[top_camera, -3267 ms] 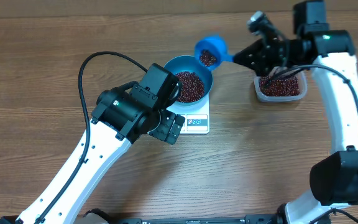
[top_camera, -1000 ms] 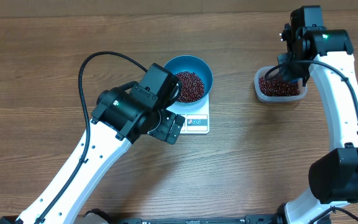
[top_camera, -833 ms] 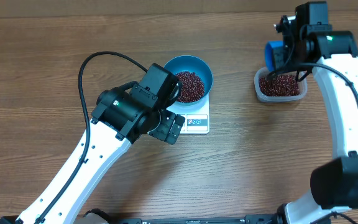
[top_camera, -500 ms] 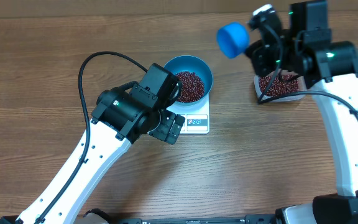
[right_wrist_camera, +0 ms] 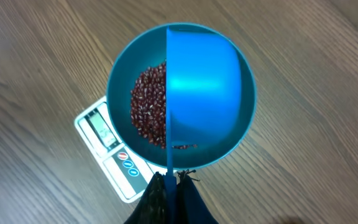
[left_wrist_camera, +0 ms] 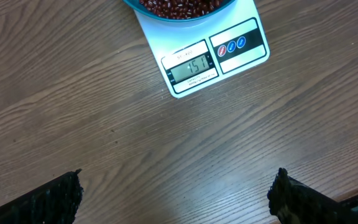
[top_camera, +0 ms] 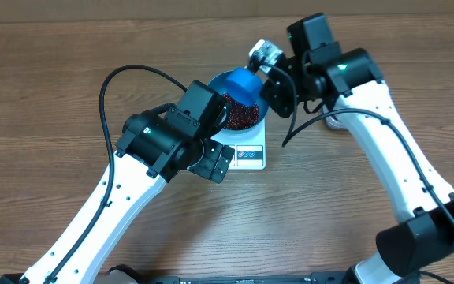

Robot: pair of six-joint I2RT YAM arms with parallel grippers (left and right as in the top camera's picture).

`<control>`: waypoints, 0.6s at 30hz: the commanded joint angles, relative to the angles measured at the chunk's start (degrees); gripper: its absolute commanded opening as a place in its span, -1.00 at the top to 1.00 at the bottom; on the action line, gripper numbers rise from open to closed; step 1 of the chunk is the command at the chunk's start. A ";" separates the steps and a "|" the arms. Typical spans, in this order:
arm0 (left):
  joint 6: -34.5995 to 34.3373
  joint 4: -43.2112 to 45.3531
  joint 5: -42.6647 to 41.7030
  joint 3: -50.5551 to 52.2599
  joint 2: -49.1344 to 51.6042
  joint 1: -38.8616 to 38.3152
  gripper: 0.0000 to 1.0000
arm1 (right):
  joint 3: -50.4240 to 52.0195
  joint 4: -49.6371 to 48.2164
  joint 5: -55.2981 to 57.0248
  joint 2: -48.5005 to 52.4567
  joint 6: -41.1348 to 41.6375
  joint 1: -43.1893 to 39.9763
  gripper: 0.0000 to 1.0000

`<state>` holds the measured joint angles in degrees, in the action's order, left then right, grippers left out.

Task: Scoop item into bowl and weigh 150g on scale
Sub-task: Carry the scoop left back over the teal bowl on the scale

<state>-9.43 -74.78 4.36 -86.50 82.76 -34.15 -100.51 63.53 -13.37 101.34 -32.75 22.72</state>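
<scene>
The wooden table (top_camera: 46,71) is carrying the whole setup; the right arm (top_camera: 385,142) is reaching across it to the bowl, while the left arm (top_camera: 109,197) is hanging just in front of the scale (left_wrist_camera: 160,37) with the left gripper (left_wrist_camera: 176,190) spread wide and holding nothing; the blue bowl (right_wrist_camera: 118,78) is sitting on the scale, and the beans (right_wrist_camera: 149,106) are lying heaped inside it; the right gripper (right_wrist_camera: 169,196) is pinching the thin handle of the blue scoop (right_wrist_camera: 204,87), which is hanging turned over above the bowl's far half; judging by that, the scooping is looking nearly or wholly finished, and what is left seems to be reading the weight and trimming if it is off; the display (left_wrist_camera: 192,66) is showing digits that appear to be sitting about at the target, though they are small; the scoop's back is hiding whether any beans are remaining inside it; the clear tub (top_camera: 333,124) is almost wholly covered by the right arm; the bowl is cut off at the left wrist view's top edge.
</scene>
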 commanded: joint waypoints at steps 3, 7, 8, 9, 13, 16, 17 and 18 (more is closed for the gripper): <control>-0.42 0.07 0.52 0.09 0.39 -0.33 -0.99 | 1.27 -2.14 6.23 2.43 -0.98 2.21 0.92; -0.42 0.07 0.52 0.09 0.39 -0.33 -0.99 | 1.99 -3.45 7.58 3.19 -0.96 2.36 0.92; -0.42 0.07 0.52 0.09 0.39 -0.33 -0.99 | 1.99 -3.56 8.02 3.32 -0.96 2.36 0.92; -0.42 0.07 0.52 0.09 0.39 -0.33 -0.99 | 1.99 -3.89 8.94 3.80 -0.94 2.36 0.92; -0.44 0.07 0.55 0.09 0.39 -0.33 -0.99 | 1.99 -4.42 9.68 5.35 -0.96 2.40 0.92; -0.44 0.07 0.52 0.09 0.39 -0.33 -0.99 | 1.99 -5.20 9.92 6.12 -0.96 2.54 0.92; -0.42 0.07 0.52 0.09 0.39 -0.33 -0.99 | 2.01 -5.44 10.12 6.25 -0.98 2.69 0.92; -0.42 0.07 0.52 0.09 0.39 -0.33 -0.99 | 2.01 -5.66 10.16 6.43 -0.98 2.86 0.92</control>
<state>-9.43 -74.78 4.36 -86.50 82.76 -34.15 -98.56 58.48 -4.05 107.39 -33.28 25.17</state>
